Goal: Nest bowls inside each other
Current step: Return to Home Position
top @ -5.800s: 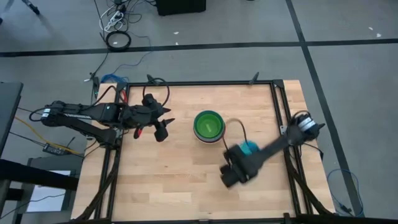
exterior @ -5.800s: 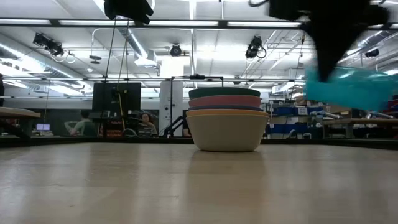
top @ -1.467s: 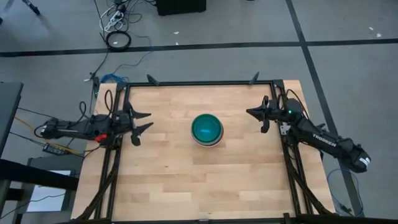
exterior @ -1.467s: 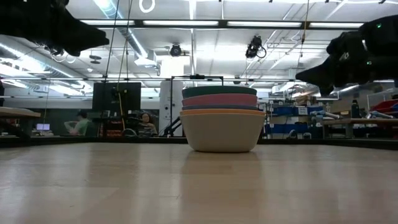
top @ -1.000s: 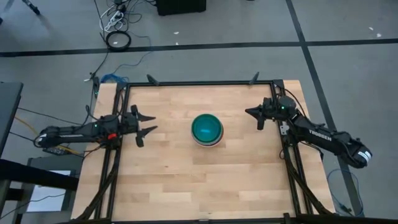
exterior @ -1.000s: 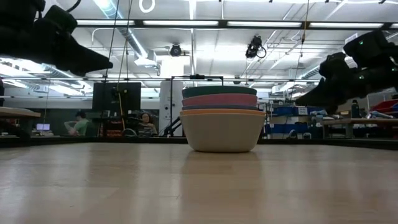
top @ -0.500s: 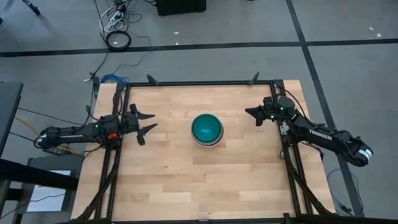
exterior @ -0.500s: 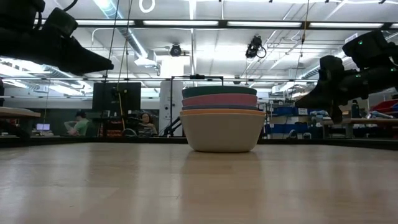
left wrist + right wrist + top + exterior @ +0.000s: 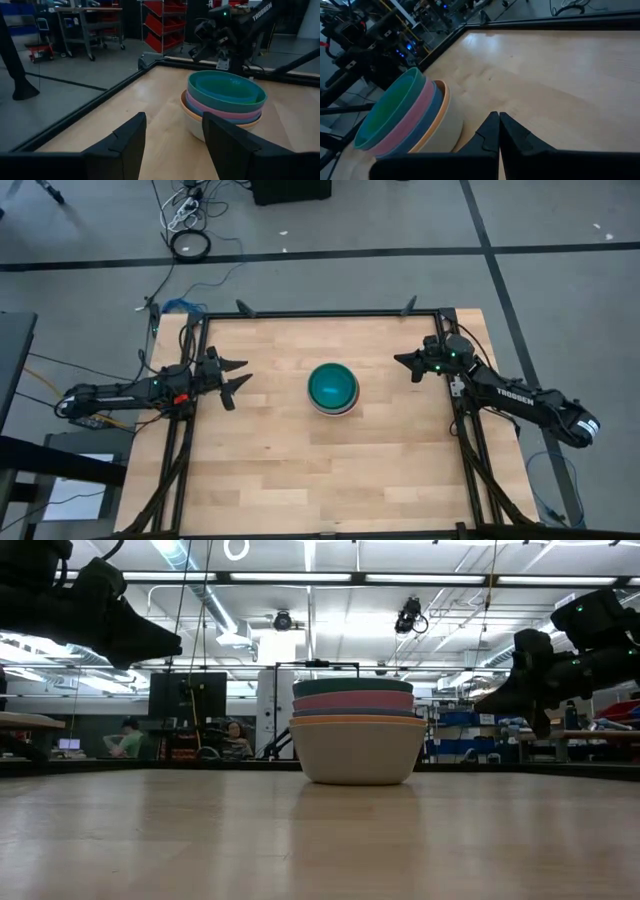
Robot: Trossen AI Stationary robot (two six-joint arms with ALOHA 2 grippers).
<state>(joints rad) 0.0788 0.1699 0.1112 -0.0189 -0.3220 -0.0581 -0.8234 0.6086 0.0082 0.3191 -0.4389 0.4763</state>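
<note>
The bowls (image 9: 332,387) stand nested in one stack at the table's middle. The top bowl is teal (image 9: 226,89), with pink, blue and orange rims showing below it. The cream-white bottom bowl (image 9: 357,752) rests on the wood. My left gripper (image 9: 238,379) hovers open by the table's left edge, pointing level at the stack (image 9: 223,102) with nothing between its fingers (image 9: 125,145). By the right edge my right gripper (image 9: 400,362) is shut, held above the table and aimed toward the stack (image 9: 412,122). Neither gripper touches a bowl.
A black metal frame (image 9: 320,313) runs along the table's edges. Bare wood (image 9: 320,470) lies on all sides of the stack. Cables (image 9: 190,242) lie on the floor beyond the far edge. In the low view, shelves and a seated person (image 9: 236,737) show in the room behind.
My right gripper has turned and moved from over the near part of the table to the right edge, still shut. The bowl stack has not moved.
</note>
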